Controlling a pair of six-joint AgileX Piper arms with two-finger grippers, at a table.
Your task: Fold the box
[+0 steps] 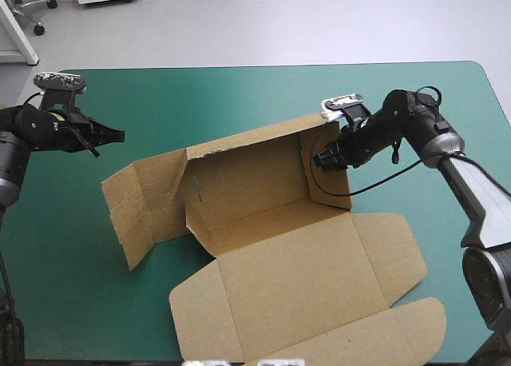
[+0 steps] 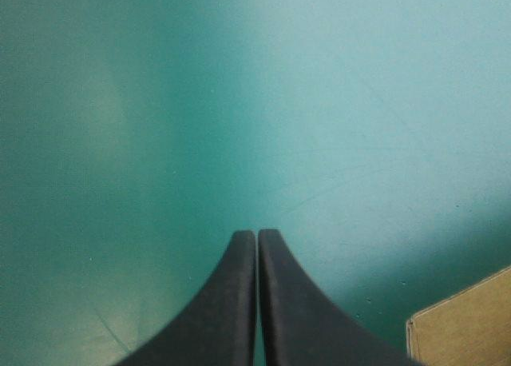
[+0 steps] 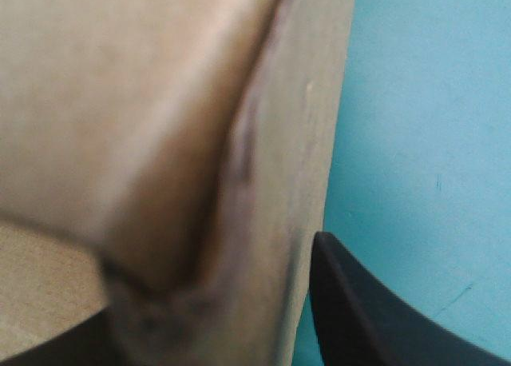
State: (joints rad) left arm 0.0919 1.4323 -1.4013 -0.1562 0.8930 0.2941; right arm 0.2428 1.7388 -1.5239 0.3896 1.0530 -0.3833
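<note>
1. Nearest you, toward 6 o'clock, the lid point(image 1: 319, 294) of the brown box point(image 1: 255, 190) lies flat on the table point(image 1: 447, 86). Its rounded tuck flap points to 5 o'clock.
2. Past it, at the table's middle, the tray floor has its far wall point(image 1: 247, 142) raised. The left end panels point(image 1: 140, 206) lie splayed toward 9 o'clock, not yet folded in.
3. At the box's 3 o'clock side, your right gripper point(image 1: 323, 158) is opening around the upright right end wall point(image 1: 323, 178). One of the black fingers point(image 3: 367, 318) shows outside the board, and the other is only a dim shape on the inner side.
4. Farthest out, near 10 o'clock, your left gripper point(image 2: 256, 236) hangs over bare teal-green cover point(image 2: 239, 102), fingers pressed together on nothing. It is well apart from the box.
5. The step in hand looks like setting the right end wall. Next, I'd judge, spread the left fingers, bring them to the splayed left panels and stand them up, letting the right wall go.
</note>
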